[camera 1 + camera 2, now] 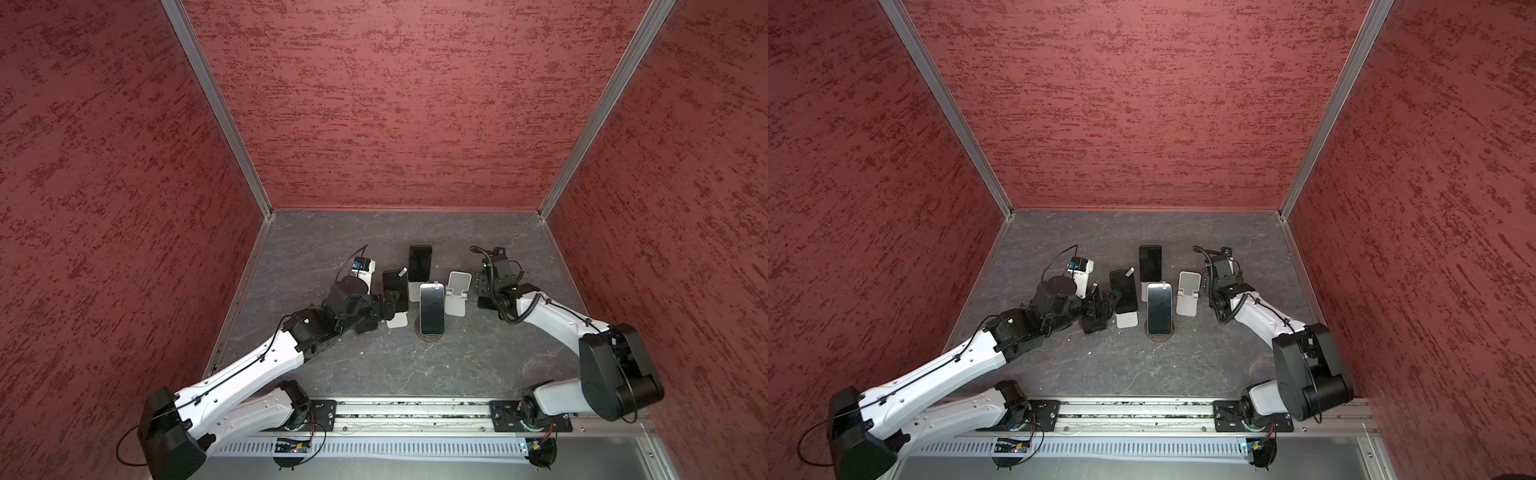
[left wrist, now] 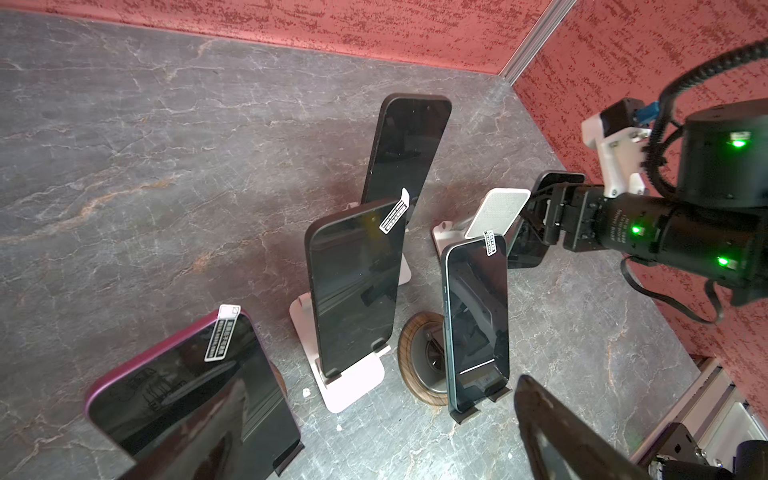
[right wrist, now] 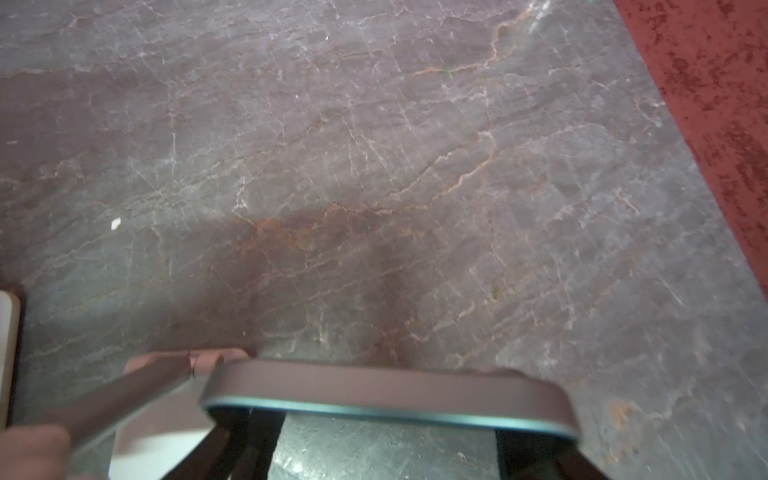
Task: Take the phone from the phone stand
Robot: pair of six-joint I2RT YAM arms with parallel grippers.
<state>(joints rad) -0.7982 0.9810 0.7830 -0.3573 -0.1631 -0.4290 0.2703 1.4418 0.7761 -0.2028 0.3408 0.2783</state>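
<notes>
Your right pincer (image 2: 536, 216) is clenched on the phone (image 2: 525, 249), and that phone is off its stand. It hangs just to the right of the empty white stand (image 1: 457, 295), low by the counter (image 1: 374, 365). You can't tell from here whether its lower edge touches the surface. In the right wrist view the phone's teal-rimmed edge (image 3: 386, 390) runs straight across between the two black fingers (image 3: 216, 449), with the grey counter beyond it.

On the other side, your left pincer (image 1: 390, 305) is released, jaws spread wide and gripping nothing. It hangs high at the left end of the cluster, close to a purple-edged phone (image 2: 187, 395) propped on its own stand.

Between the two arms, three more phones stand upright. A dark phone (image 1: 395, 291) leans on a white stand on the left. The far phone (image 1: 419, 262) stands behind it. The middle phone (image 1: 432, 307) rests nearest you on a stand with a round wooden base (image 2: 409, 353).
</notes>
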